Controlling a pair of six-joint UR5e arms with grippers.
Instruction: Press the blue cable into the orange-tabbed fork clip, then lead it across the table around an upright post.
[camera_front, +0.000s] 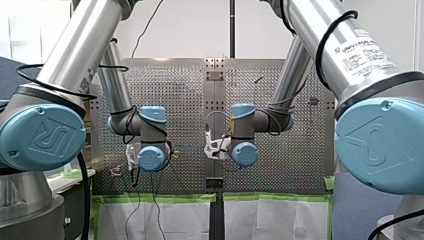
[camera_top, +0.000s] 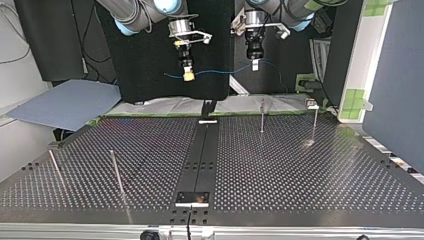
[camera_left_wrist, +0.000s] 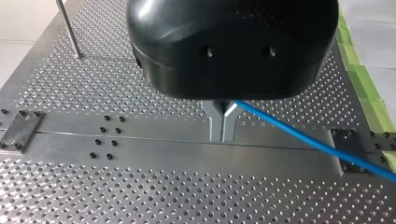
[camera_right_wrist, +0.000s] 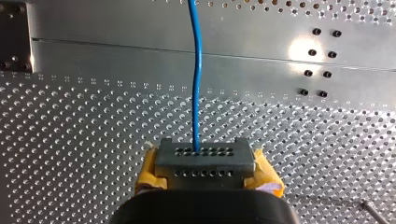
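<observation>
Blue cable (camera_top: 220, 71) is up in the air over the table (camera_top: 300, 165), strung btwn both grippers. R gripper (camera_right_wrist: 204, 161), yellow pads, pinches it. L gripper (camera_left_wrist: 223, 135) has its metal fingers pressed together on it. Post (camera_top: 262, 116) stands apart.

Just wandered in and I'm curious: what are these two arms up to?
My left hand and my right hand are both shut on a blue cable, holding it up between them. It hangs above the table, not yet led around any post.
</observation>
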